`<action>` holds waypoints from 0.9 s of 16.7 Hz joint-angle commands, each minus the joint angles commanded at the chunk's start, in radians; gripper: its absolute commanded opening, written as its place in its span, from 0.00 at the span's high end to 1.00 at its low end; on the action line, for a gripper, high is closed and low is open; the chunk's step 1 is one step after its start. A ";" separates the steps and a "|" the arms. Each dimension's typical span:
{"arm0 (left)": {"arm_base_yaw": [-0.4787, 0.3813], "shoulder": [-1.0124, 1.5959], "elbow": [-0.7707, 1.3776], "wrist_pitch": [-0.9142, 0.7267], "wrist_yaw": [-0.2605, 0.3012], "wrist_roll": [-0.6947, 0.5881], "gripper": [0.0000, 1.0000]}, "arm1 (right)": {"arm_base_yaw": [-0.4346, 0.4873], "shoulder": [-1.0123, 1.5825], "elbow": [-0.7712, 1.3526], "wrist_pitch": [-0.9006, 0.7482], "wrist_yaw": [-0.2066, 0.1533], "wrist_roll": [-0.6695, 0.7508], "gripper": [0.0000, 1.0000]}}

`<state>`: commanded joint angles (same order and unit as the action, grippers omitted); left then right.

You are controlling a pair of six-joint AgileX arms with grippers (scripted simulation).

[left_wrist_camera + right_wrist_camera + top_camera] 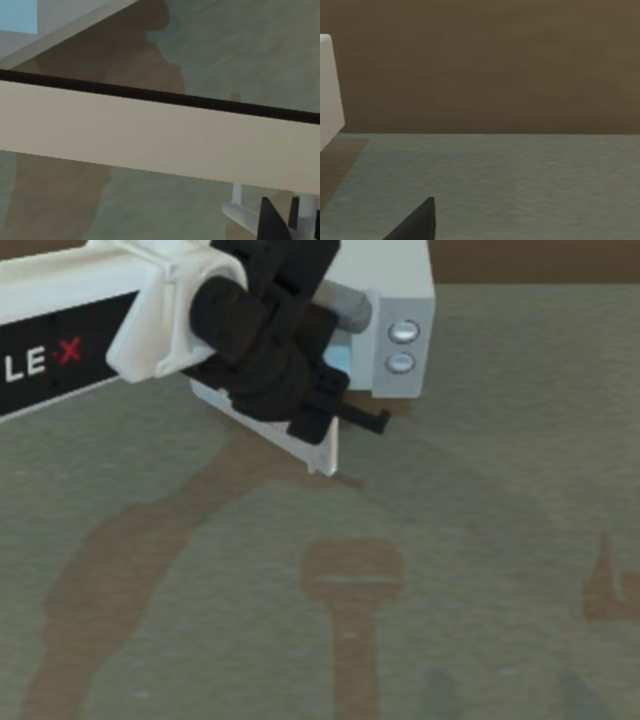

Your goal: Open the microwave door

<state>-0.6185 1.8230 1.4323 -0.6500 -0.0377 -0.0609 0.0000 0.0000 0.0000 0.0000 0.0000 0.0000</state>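
The white microwave (405,285) stands at the table's far edge, its two silver knobs (402,347) facing front. The microwave door (300,448) is swung partly out toward the left, showing a strip of bluish interior (338,362). My left gripper (345,420) reaches over the door's free edge. In the left wrist view the door's top edge (150,135) crosses as a pale band. There the pale handle (245,214) sits by my left gripper (285,212), whose dark fingers close round it. Of my right gripper, only one dark fingertip (420,222) shows in its wrist view.
My left arm's white link (80,310) crosses the far left of the table and hides much of the microwave's front. In the right wrist view a corner of the microwave (327,90) shows beside grey-green table (520,180).
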 joint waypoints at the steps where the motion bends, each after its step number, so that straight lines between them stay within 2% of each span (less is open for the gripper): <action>1: 0.000 0.000 0.000 0.000 0.000 0.000 1.00 | 0.000 0.000 0.000 0.000 0.000 0.000 0.00; 8: -0.005 -0.003 0.000 0.001 0.008 -0.001 1.00 | 0.000 0.000 0.000 0.000 0.000 0.000 0.00; 15: 0.037 -0.061 -0.076 0.014 0.069 0.117 1.00 | 0.000 0.000 0.000 0.000 0.000 0.000 0.00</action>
<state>-0.5812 1.7615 1.3567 -0.6357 0.0311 0.0564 0.0000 0.0000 0.0000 0.0000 0.0000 0.0000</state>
